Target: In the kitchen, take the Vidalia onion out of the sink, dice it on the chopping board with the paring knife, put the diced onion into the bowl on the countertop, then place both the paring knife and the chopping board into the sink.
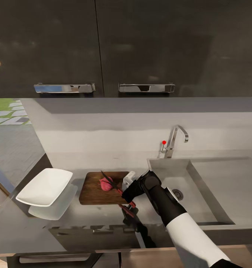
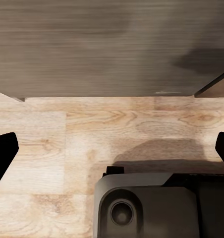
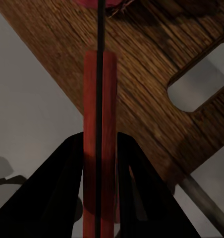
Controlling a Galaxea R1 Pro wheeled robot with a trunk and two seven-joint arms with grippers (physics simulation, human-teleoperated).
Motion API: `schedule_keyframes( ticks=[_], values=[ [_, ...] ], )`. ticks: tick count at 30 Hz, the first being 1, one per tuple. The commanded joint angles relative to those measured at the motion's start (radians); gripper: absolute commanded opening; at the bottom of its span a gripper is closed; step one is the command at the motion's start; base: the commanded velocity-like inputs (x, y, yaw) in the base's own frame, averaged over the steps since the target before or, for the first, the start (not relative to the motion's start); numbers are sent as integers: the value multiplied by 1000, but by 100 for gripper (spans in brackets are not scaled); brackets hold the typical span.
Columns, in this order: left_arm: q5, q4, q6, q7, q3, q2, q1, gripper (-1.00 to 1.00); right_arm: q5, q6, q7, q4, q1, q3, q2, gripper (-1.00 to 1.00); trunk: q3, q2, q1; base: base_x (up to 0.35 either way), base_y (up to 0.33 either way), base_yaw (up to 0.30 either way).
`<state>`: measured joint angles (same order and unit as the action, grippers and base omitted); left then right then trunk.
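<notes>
Resting near the middle of the chopping board (image 1: 96, 188), the Vidalia onion (image 1: 105, 184) looks whole, pinkish-red, with the dark blade of the paring knife (image 1: 116, 188) laid across its top. In your right wrist view the blade runs straight ahead from the red handle (image 3: 99, 134) to the onion (image 3: 92, 3) at the far end, over the board's wood grain (image 3: 141, 74), its handle slot off to the right.

Your right gripper (image 1: 130, 190) is clamped on the knife handle, both dark fingers (image 3: 52, 193) pressed against its sides. The board lies flat on the countertop (image 1: 40, 227), the white bowl (image 1: 45, 186) just beside its left end, apart from it. The sink (image 1: 215, 186) sits right of the board, tap (image 1: 174, 141) with red knob behind.

Your left gripper (image 2: 112, 148) hangs over pale wood flooring (image 2: 52, 148), its fingertips (image 2: 3, 148) spread wide with nothing between them.
</notes>
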<state>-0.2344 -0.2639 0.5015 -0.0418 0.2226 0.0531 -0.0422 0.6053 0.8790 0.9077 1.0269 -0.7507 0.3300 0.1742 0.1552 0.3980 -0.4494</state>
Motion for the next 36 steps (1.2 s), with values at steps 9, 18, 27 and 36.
schedule_keyframes(
  ticks=[9, 18, 27, 36],
  values=[
    [-6, 0, 3, -4, 9, 1, -1, 100, 11, 3, 10, -4, -1, 0, 0, -100, 2, 2, -1, 0, 0, 0],
    [-6, 0, 3, -5, 8, 1, -1, 100, 11, 3, 10, -4, -1, 0, 0, -100, 2, 2, -1, 0, 0, 0],
    [-6, 0, 3, -4, 9, 1, -1, 100, 11, 3, 10, -4, -1, 0, 0, -100, 2, 2, -1, 0, 0, 0],
    [-6, 0, 3, -4, 9, 1, -1, 100, 11, 3, 10, -4, -1, 0, 0, -100, 2, 2, -1, 0, 0, 0]
  ],
)
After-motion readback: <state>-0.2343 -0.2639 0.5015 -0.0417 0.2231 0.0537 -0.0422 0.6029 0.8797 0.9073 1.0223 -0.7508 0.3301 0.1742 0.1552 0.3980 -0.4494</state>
